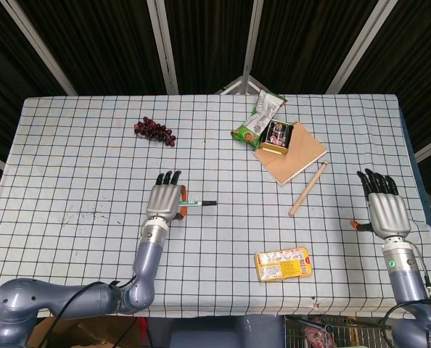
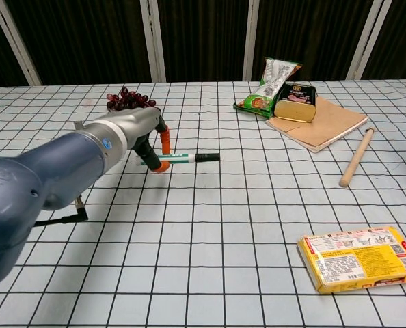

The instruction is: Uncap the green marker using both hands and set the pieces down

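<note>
The green marker (image 1: pixel 196 204) is white and green with a black cap pointing right, and it lies level. My left hand (image 1: pixel 166 201) pinches its left end between orange-tipped thumb and fingers. In the chest view the marker (image 2: pixel 180 158) sticks out to the right of the left hand (image 2: pixel 138 133) and appears lifted just off the checked tablecloth. My right hand (image 1: pixel 384 210) hovers at the table's right edge, far from the marker, palm down, fingers spread and empty. The chest view does not show it.
A bunch of grapes (image 1: pixel 154 130) lies at the back left. A snack bag (image 1: pixel 259 116), a tin (image 1: pixel 278 135) on a brown notebook (image 1: pixel 302 156) and a wooden stick (image 1: pixel 308 188) sit at the back right. A yellow packet (image 1: pixel 283 264) lies near the front edge.
</note>
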`<state>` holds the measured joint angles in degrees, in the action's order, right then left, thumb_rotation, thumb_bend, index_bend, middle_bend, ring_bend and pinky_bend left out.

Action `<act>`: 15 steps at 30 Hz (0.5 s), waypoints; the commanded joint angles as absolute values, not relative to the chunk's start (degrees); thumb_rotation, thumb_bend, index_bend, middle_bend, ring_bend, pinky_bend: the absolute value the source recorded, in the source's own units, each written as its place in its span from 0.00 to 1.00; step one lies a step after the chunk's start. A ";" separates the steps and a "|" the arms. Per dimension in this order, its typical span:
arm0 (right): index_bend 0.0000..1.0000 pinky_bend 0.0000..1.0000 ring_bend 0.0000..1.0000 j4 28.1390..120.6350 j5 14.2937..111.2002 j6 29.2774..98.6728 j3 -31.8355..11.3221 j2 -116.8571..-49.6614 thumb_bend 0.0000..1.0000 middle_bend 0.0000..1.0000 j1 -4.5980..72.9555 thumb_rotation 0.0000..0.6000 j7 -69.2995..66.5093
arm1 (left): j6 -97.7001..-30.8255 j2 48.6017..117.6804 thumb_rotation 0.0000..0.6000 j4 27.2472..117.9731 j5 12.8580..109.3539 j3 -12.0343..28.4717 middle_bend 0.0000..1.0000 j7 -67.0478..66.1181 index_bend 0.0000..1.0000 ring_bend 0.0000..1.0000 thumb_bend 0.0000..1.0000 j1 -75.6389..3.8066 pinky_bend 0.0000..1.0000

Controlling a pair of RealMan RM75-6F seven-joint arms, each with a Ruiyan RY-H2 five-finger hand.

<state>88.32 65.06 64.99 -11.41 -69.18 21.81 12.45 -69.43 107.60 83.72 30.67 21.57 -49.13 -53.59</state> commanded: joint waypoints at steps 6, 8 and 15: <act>0.06 0.01 0.00 93.02 60.60 63.52 -14.17 -68.95 0.08 0.00 25.30 1.00 17.09 | -74.99 98.78 1.00 96.14 31.55 23.45 0.05 -51.49 0.60 0.00 0.63 -51.92 0.00; 0.09 0.00 0.00 94.39 59.53 63.64 -15.06 -69.37 0.08 0.00 25.91 1.00 16.94 | -75.87 97.27 1.00 98.64 31.21 23.98 0.06 -52.27 0.60 0.00 0.63 -52.00 0.00; 0.12 0.00 0.00 102.73 54.62 63.48 -18.84 -69.47 0.08 0.00 28.61 1.00 16.62 | -77.82 95.15 1.00 102.80 31.07 26.11 0.06 -52.24 0.61 0.00 0.63 -53.23 0.00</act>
<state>100.25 56.42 63.63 -17.48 -69.66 27.35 16.07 -77.76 95.39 102.45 31.18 25.77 -52.60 -52.98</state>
